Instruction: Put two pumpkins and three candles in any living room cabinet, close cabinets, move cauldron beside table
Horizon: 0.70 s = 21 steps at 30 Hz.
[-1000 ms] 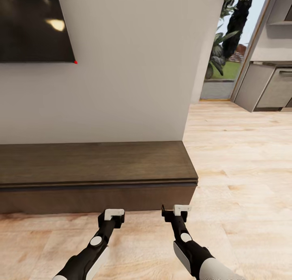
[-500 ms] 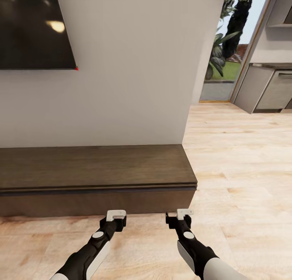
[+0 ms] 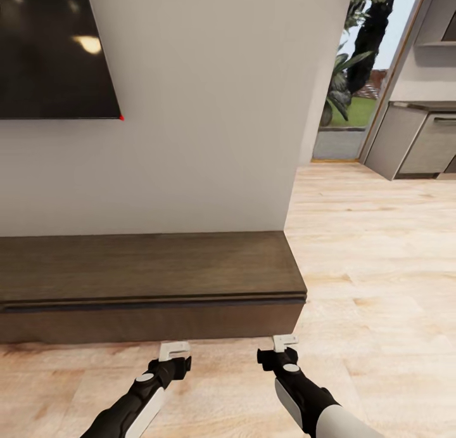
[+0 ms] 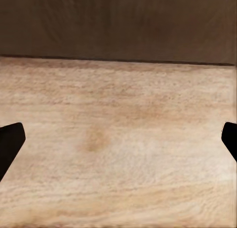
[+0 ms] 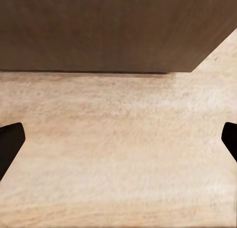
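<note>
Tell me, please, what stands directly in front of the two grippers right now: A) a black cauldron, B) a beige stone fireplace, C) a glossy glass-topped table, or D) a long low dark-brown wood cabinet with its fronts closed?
D: the dark-brown cabinet runs along the wall ahead of the left gripper and right gripper, its fronts flush.

Pretty even, soft daylight in here, brightest by the doorway (image 3: 354, 77) at the far right. A lamp glare sits on the dark TV screen (image 3: 50, 51). Thin shadow under the cabinet (image 3: 152, 279) front. Both wrist views look soft and smeary on the floor (image 4: 118, 149).
</note>
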Available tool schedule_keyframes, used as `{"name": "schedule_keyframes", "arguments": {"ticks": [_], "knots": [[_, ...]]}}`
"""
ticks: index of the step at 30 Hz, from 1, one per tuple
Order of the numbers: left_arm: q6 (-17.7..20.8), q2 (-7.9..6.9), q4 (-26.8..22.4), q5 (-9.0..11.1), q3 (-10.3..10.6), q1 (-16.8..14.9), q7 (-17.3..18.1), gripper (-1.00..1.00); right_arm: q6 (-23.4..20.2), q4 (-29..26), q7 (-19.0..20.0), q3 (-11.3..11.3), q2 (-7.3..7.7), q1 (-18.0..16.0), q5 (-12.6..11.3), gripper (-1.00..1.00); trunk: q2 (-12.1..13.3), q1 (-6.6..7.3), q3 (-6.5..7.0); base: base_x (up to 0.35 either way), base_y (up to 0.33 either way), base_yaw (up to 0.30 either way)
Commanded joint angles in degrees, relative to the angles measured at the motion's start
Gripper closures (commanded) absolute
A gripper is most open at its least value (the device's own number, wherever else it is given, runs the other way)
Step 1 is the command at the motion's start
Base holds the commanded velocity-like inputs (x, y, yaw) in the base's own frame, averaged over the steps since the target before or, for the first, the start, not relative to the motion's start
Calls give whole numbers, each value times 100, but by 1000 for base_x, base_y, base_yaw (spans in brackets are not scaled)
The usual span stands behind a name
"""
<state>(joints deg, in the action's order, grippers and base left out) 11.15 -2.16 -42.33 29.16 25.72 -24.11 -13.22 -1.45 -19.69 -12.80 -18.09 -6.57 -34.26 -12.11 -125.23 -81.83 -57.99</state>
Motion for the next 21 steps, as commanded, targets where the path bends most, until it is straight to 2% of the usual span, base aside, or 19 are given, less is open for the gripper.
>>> {"name": "schedule_keyframes", "arguments": {"ticks": [1, 3, 15, 21], "knots": [[45, -12, -18, 80, 39, -1, -57, -100, -32, -7, -39, -48, 2, -3, -54, -100, 39, 23, 14, 0, 0, 0], [122, -18, -32, 146, 39, 8, -57, -100, -61, -8, -33, -46, 7, -2, -54, -100, 120, 67, 50, 0, 0, 0], [196, -21, -37, 194, 39, 12, -53, -100, -73, -12, -19, -71, 18, -2, -46, -100, 601, 331, 265, 0, 0, 0], [528, -14, -38, 199, 44, 12, -53, -100, -58, -10, 23, -52, 11, -2, -51, -100, 842, 463, 373, 0, 0, 0]]}}
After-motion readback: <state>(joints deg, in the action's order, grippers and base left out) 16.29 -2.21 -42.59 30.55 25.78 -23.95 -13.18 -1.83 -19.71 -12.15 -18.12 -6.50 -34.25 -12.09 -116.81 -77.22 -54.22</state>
